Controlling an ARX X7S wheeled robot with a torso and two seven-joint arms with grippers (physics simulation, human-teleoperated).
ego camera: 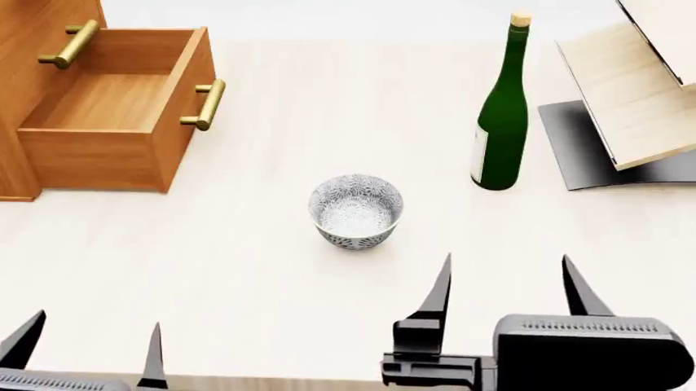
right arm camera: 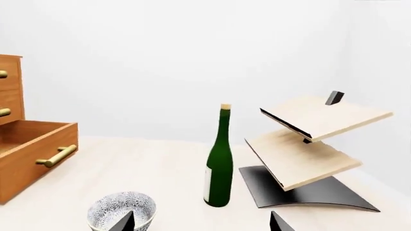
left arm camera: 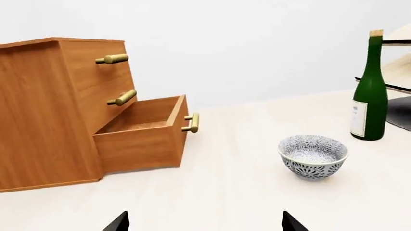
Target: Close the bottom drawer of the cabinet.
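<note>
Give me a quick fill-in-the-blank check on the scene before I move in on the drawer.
1. The bottom drawer of the orange-brown wooden cabinet stands ____.
2. The patterned ceramic bowl sits between the drawer and the green glass ____.
3. Both the left hand and the right hand are ____ and hold nothing.

Missing words: open; bottle; open

1. The cabinet (left arm camera: 48, 110) is big and made of orange-brown wood. It stands on a pale table (left arm camera: 218, 192).
2. The bottom drawer (left arm camera: 144, 132) is pulled out. You can see inside it.
3. The two drawers above it are pushed in.
4. A little blue and white bowl (left arm camera: 313, 156) sits on the table, away from the drawer.
5. A tall green bottle (left arm camera: 370, 94) stands behind the bowl.
6. Two dark fingertips of the left gripper (left arm camera: 205, 222) are set wide apart.
</note>
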